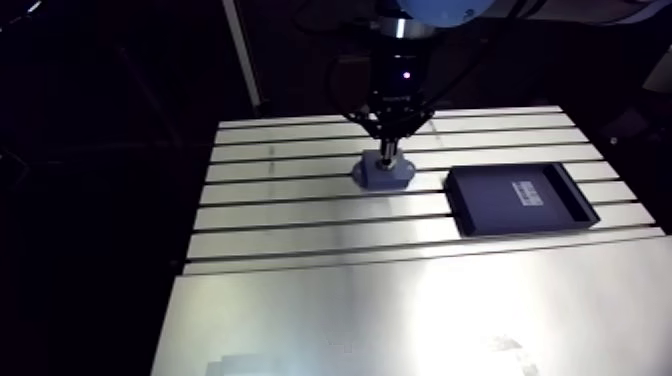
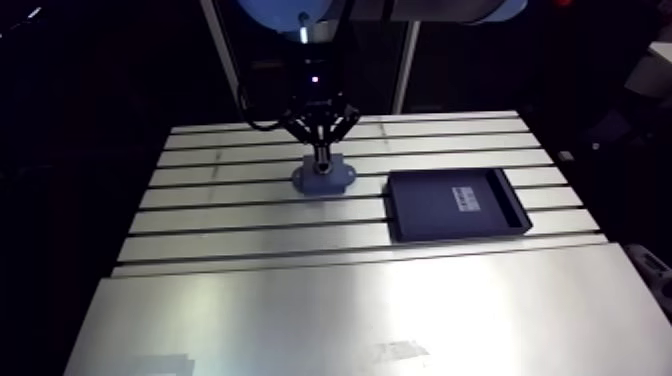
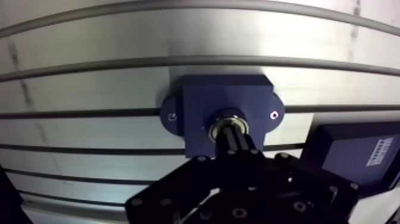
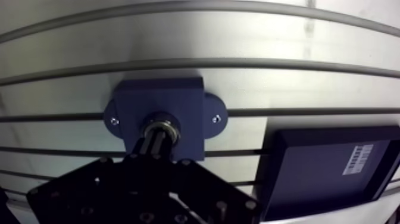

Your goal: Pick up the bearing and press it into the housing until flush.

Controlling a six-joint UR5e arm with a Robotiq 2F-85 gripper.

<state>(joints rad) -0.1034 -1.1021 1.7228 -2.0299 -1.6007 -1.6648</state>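
Nearest the camera: table (image 1: 300, 300), a plain plate up front, with the slotted section beyond.

Right of centre on the slots: dark shallow tray (image 1: 500, 208). It carries a white label (image 4: 360, 158) with barcode-like bars. The print is too small to read, and no brand is legible anywhere.

Left of the tray, well apart from it: blue housing (image 3: 202, 101), sitting flat across a slot, with a flange at each side. A bright screw head (image 3: 274, 115) shows in one flange.

Bearing (image 3: 221, 123): seated in the housing's central bore, its metal ring visible around the tool tip. It looks close to flush, though the fingers hide its near edge.

Gripper (image 3: 235, 140): directly above the bore, with the fingers (image 3: 241, 146) drawn together into one narrow column. They grip nothing, and their tips rest on the bearing's face.

Judged step: the pressing stage.

Risks:
- An off-centre push could cock the bearing and jam it in the bore.
- Load through the inner ring alone could damage it.
- A loosely fixed housing could slide along the slot.
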